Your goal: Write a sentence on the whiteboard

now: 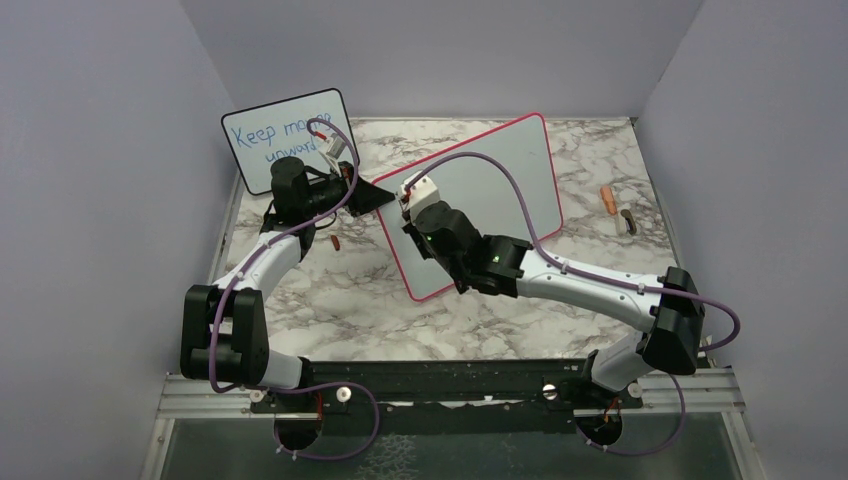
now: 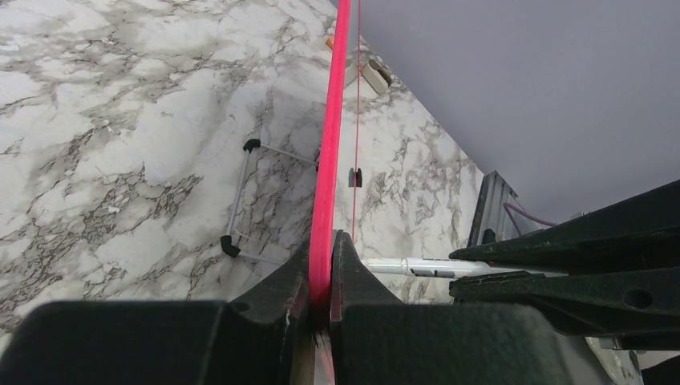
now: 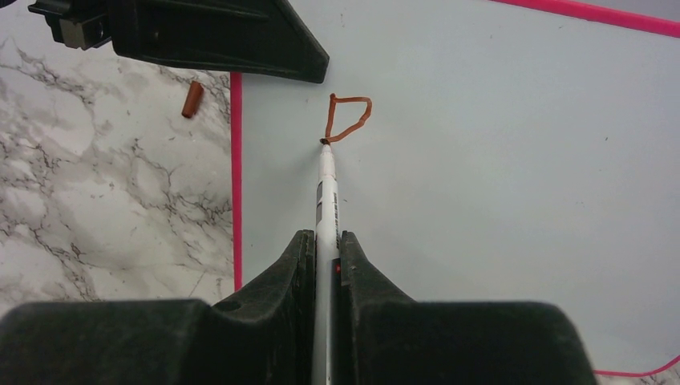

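The whiteboard [image 1: 500, 180], red-framed, stands tilted on the marble table. My left gripper [image 1: 378, 196] is shut on its left edge, and in the left wrist view the pink frame [image 2: 327, 176] sits pinched between the jaws of that gripper [image 2: 321, 245]. My right gripper [image 3: 326, 241] is shut on a white marker [image 3: 326, 192]. The marker's tip touches the board [image 3: 481, 200] near its upper left corner. Of the sentence, only a small reddish-brown loop [image 3: 353, 120] shows, just above the tip. The top view places the right gripper [image 1: 407, 208] in front of the board.
A smaller black-framed board [image 1: 270, 135] with blue writing stands at the back left. A brown marker cap [image 1: 337, 242] lies left of the whiteboard. An orange item [image 1: 607, 200] and a small dark one [image 1: 627, 222] lie at the right. Walls enclose three sides.
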You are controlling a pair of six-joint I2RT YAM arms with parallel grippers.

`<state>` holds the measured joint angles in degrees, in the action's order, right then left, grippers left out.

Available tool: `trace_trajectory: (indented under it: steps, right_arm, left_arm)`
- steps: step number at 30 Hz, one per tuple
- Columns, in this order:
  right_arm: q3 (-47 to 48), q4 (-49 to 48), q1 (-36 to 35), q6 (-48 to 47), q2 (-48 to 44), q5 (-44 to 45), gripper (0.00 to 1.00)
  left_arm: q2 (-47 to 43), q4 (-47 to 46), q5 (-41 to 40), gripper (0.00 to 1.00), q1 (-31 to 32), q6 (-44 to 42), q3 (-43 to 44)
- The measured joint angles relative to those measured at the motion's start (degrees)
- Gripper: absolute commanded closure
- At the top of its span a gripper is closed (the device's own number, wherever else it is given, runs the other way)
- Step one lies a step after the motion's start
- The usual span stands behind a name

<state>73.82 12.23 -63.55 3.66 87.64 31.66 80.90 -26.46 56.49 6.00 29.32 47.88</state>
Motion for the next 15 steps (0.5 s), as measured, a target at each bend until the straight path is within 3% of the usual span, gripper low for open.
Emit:
trace_trajectory:
  steps: [15]
  right_arm:
    - [-1.79, 0.09, -0.22, 1.36, -0.74, 4.5, 0.99]
  left_arm:
    - [0.02, 0.0, 0.0, 1.0, 0.0, 0.0, 0.0]
